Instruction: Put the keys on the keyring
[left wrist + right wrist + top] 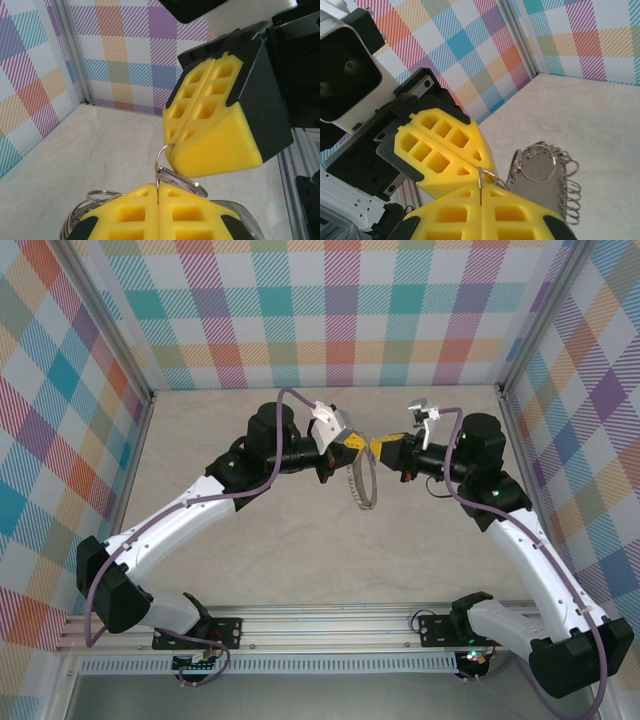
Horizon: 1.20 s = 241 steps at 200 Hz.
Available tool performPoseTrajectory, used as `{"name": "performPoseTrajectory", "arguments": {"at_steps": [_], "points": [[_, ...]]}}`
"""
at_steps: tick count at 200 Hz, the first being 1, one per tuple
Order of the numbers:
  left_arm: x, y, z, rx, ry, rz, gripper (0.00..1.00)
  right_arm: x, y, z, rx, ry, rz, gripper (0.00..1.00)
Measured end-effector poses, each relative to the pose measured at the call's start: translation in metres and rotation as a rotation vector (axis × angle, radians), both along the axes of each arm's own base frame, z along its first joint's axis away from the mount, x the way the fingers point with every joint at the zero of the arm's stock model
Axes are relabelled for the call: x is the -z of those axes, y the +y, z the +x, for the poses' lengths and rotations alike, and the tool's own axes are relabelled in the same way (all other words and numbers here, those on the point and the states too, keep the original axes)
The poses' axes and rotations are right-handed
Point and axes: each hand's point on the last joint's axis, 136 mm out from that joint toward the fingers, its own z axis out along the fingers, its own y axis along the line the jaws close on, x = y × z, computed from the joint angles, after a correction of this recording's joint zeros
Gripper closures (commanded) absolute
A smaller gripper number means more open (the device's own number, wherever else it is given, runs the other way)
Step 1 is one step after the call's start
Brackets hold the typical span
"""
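- Above the middle of the table [250,540], lifted off the surface and meeting tip to tip: left gripper [348,447] and right gripper [384,447].
- Both clenched, yellow foam pads [200,150] pressed flat together with no gap. Going by the wrist views, pinching the same small wire ring [156,161] from opposite sides, with the wire lost in each seam.
- Hanging just below that pinch, clear of the table: keyring [362,485], a silvery loop with a knobbly edge.
- Bunched just beside the small wire ring in the right wrist view: several plain rings [540,160] and a flat grey piece [540,192], touching or linked; cannot tell which.
- Key: not made out for certain. Nothing lilac to pick out, so cannot tell whether threaded on, caught between the pads, or somewhere else.
- Judged progress: past the picking-up, well into the fiddly threading stage, with the work gripped from both sides.
- Probably left to do: working the key round the wire until fully on, then letting go and setting the bunch down.
- Main risk, as a guess: thin wire slipping out of the soft foam.
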Motion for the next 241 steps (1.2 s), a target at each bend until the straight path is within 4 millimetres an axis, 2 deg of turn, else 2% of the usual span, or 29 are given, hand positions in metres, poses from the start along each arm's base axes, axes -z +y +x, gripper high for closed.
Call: {"name": "performPoseTrajectory", "arguments": {"at_steps": [39, 130, 241], "points": [[0.001, 0.001, 0.002, -0.012, -0.001, 0.003, 1.0, 0.002, 0.002, 0.004, -0.002, 0.007, -0.002, 1.0], [-0.002, 0.002, 0.001, -0.013, -0.007, -0.003, 1.0, 0.005, -0.009, 0.014, 0.022, 0.02, 0.0, 1.0], [-0.005, 0.002, 0.001, -0.014, -0.019, -0.015, 1.0, 0.016, 0.0, 0.004, -0.108, 0.083, 0.022, 1.0]]}}
